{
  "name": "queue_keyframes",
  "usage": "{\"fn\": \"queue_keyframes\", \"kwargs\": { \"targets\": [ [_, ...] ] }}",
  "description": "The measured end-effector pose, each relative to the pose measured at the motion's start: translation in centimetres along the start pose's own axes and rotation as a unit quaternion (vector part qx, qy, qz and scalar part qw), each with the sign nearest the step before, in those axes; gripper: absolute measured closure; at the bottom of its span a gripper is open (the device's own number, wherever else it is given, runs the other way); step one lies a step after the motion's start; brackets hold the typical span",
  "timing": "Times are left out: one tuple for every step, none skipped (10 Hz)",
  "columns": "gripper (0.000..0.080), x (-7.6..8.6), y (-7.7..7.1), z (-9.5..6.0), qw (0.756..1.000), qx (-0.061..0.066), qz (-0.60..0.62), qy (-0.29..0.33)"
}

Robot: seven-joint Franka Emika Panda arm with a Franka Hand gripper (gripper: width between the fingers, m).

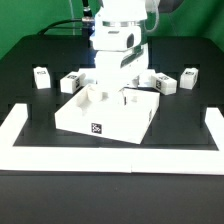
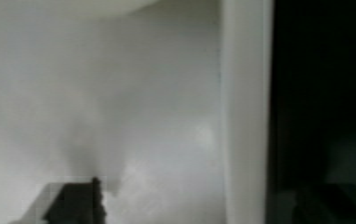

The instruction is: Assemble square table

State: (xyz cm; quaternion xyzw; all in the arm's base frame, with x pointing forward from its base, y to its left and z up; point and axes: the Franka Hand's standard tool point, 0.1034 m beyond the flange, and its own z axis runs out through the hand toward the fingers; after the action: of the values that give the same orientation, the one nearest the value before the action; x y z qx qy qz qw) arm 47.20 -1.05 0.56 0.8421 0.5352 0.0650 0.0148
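Slab: the large white square slab [image 1: 118, 113] lies flat in the middle of the black table [image 1: 30, 55], nearer the front edge than the back edge. It is turned a little, so one corner points toward the front edge.
Tag: a black-and-white square tag [image 1: 97, 128] sits on the slab's front side face, toward the exterior view's left.
Slab top: short white shapes rise from the top, under the arm. They are too washed out to tell what they are.
Gripper: the gripper [image 1: 108, 88] hangs straight down astride the slab's back rim, one finger inside it and one outside. Whether it touches is unclear.
Jaw state: it is wide open and not holding anything. White glare hides the fingertips in the exterior view.
Wrist view: a blurred white surface [image 2: 104, 110] fills most of the picture. It has a straight edge with black table beyond [image 2: 326, 110]. One dark finger [image 2: 77, 203] shows against the white.
Arm: the white arm [image 1: 118, 35] stands above the slab's back edge.
Leg blocks: four small white tagged blocks lie on the table behind the slab, apart from it. The outer left leg block [image 1: 41, 77] and the inner left leg block [image 1: 72, 82] are on the exterior view's left. The inner right leg block [image 1: 160, 83] and the outer right leg block [image 1: 190, 76] are on its right.
Border wall: the low white border wall [image 1: 20, 125] runs along the front edge and up both side edges. Its front run lies just beyond the slab's front corner.
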Motion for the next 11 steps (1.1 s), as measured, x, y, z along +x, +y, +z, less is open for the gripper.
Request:
{"fn": "queue_keyframes", "kwargs": {
  "targets": [
    [0.0398,-0.02,0.00,0.00,1.000,0.000,0.000,0.000],
    [0.0398,-0.02,0.00,0.01,1.000,0.000,0.000,0.000],
    [0.0595,-0.03,-0.01,0.02,1.000,0.000,0.000,0.000],
    [0.0723,-0.02,-0.03,0.03,1.000,0.000,0.000,0.000],
    [0.0738,-0.06,-0.03,0.03,1.000,0.001,0.001,0.000],
    [0.0738,-0.07,-0.04,0.04,1.000,0.001,0.001,0.000],
    [0.0740,-0.07,-0.04,0.05,1.000,0.001,0.001,0.000],
    [0.0741,-0.07,-0.03,0.04,1.000,0.001,0.001,0.000],
    [0.0741,-0.08,-0.03,0.04,1.000,0.001,0.001,0.000],
    [0.0741,-0.07,-0.03,0.04,1.000,0.001,0.001,0.000],
    [0.0741,0.11,-0.05,0.06,1.000,0.001,-0.001,0.000]
  ]
}}
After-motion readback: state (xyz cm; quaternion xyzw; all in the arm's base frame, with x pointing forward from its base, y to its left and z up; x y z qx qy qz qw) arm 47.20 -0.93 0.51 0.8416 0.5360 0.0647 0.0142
